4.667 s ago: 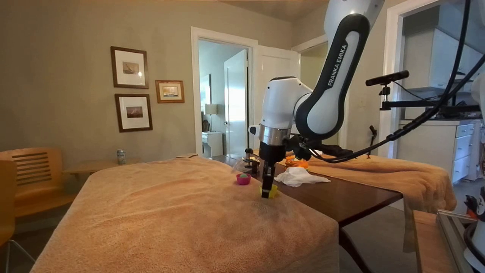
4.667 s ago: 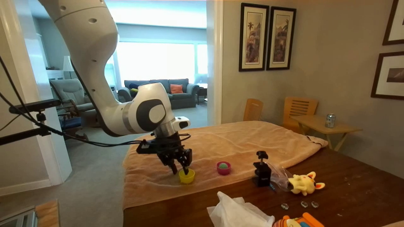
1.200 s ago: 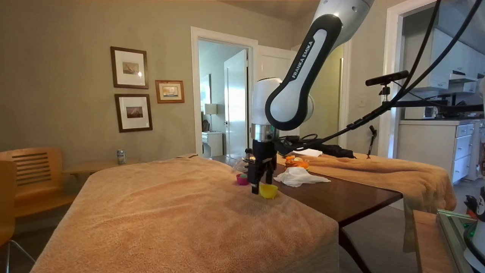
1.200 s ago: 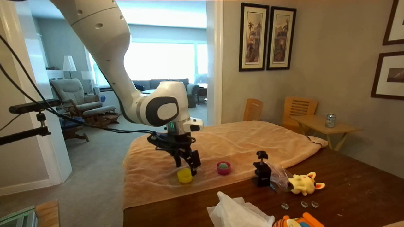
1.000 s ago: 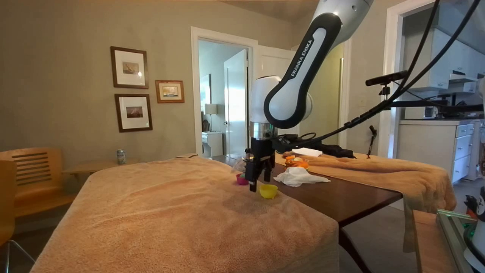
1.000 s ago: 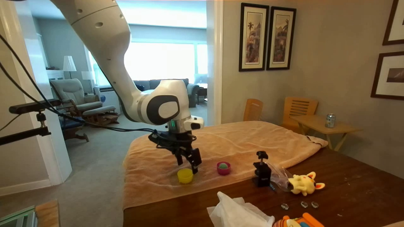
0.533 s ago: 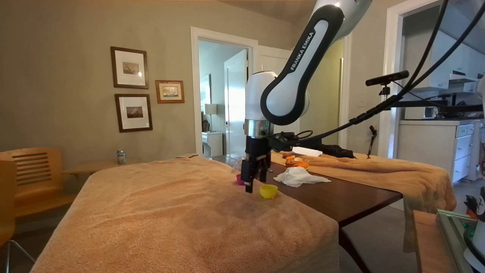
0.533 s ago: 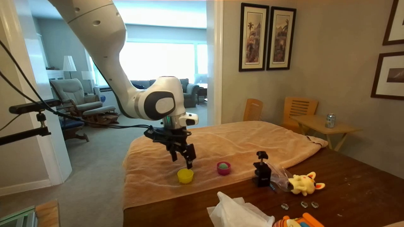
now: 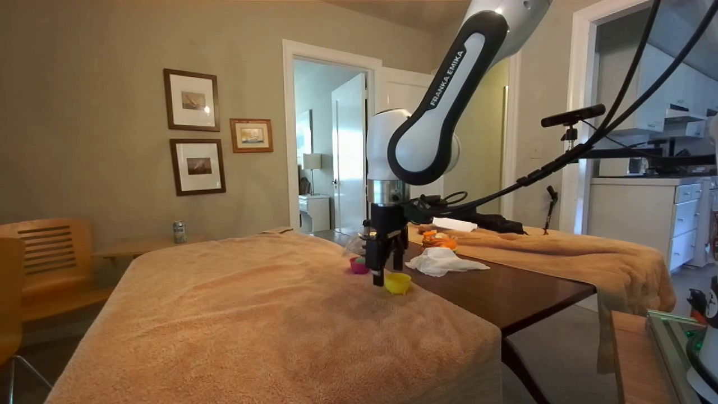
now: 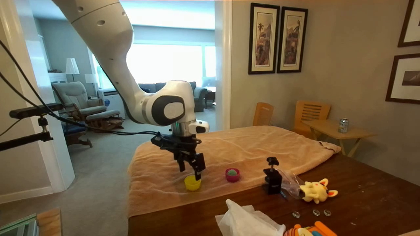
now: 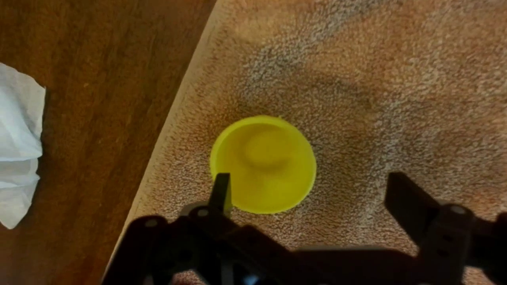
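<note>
A yellow cup (image 11: 265, 166) stands upright on the peach towel (image 11: 396, 99), its inside bare in the wrist view. My gripper (image 11: 309, 178) is open above it, nothing held. One fingertip (image 11: 222, 188) overlaps the cup's near rim in that view; the opposite one is over towel, clear of the cup. Whether the rim is touched I cannot tell. In both exterior views the gripper (image 10: 189, 174) hangs pointing down close to the yellow cup (image 10: 192, 184). A pink cup (image 10: 232, 178) with a green ball (image 10: 232, 172) in it sits a short way off, partly behind the gripper (image 9: 388, 276) in an exterior view.
Past the towel's edge lies the dark wooden table (image 10: 197, 219), bearing a crumpled white tissue (image 10: 249, 219). Farther along are a black clamp (image 10: 273, 180), a pale yellow plush toy (image 10: 317, 190), clear glass pebbles (image 10: 316, 212) and an orange toy (image 10: 310, 230).
Several seconds ago a finger reached down at the yellow cup; the gripper has since turned and the cup shifted slightly. Over the last half second the gripper has come slightly lower, moving rightward in both exterior views.
</note>
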{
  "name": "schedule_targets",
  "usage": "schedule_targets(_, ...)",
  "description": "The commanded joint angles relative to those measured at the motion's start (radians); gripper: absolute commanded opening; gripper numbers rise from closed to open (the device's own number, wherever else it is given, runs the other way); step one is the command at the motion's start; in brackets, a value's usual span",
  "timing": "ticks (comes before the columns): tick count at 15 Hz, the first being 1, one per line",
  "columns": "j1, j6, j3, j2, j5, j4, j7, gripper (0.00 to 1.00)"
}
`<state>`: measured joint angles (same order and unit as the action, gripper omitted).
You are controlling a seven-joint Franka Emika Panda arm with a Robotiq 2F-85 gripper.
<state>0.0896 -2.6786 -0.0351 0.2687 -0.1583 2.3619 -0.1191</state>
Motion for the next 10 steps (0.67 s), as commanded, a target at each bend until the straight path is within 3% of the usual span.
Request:
schedule_targets(1,-0.048,-0.043,0.013,0.02,0.026,-0.004,0.087,1.0)
schedule_targets(5,-0.08,-0.056,0.036,0.038,0.054,-0.007,0.152,1.0)
schedule_targets(10,-0.033,-0.033,0.044,-0.015,-0.001,0.007,0.123,1.0)
